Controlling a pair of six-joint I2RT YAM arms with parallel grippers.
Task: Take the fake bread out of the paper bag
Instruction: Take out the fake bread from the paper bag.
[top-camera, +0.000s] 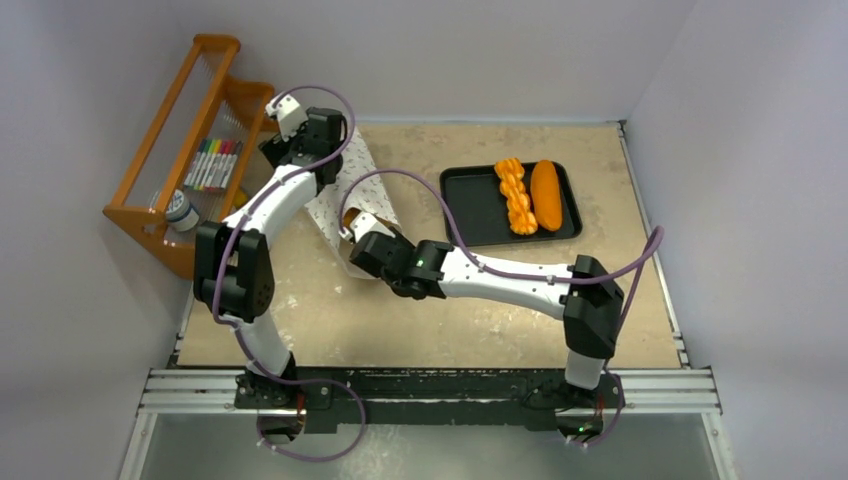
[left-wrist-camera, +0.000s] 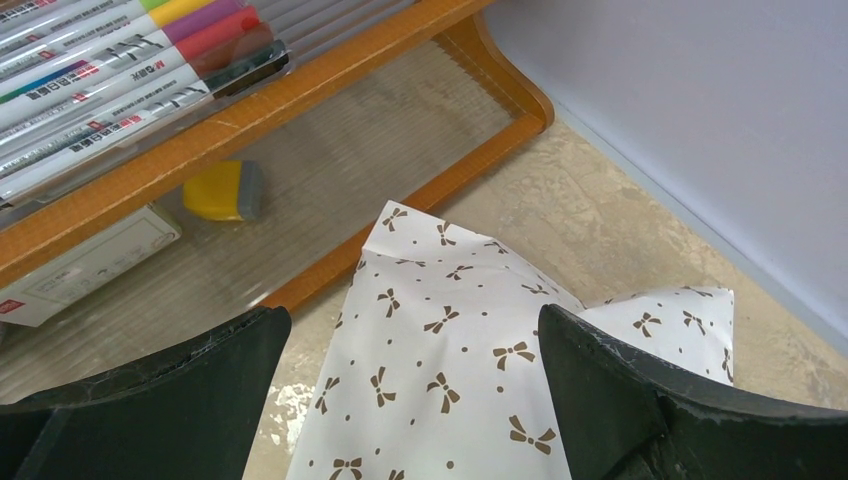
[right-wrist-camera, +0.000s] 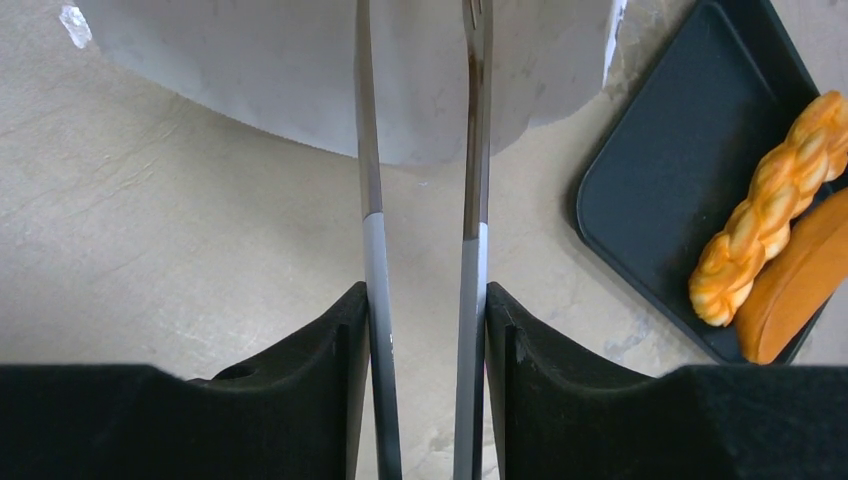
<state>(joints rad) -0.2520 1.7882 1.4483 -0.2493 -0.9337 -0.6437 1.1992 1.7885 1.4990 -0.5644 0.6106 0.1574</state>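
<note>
The white paper bag (top-camera: 335, 185) with brown bow prints lies at the table's back left. A small brown piece of fake bread (top-camera: 352, 216) shows at its near mouth. My left gripper (left-wrist-camera: 415, 320) is open and hovers over the bag's closed far end (left-wrist-camera: 450, 340). My right gripper (right-wrist-camera: 425, 300) is shut on metal tongs (right-wrist-camera: 372, 200). Both tong arms sit between the jaws and their tips reach the bag's mouth (right-wrist-camera: 300, 80). Two pieces of fake bread, a twisted loaf (top-camera: 516, 195) and a long smooth loaf (top-camera: 546, 195), lie on the black tray (top-camera: 470, 205).
An orange wooden rack (top-camera: 165, 150) holding coloured markers (top-camera: 212, 163) stands left of the bag, close to my left gripper. On its lower shelf lies a yellow eraser (left-wrist-camera: 225, 190). Walls border the table at the back and right.
</note>
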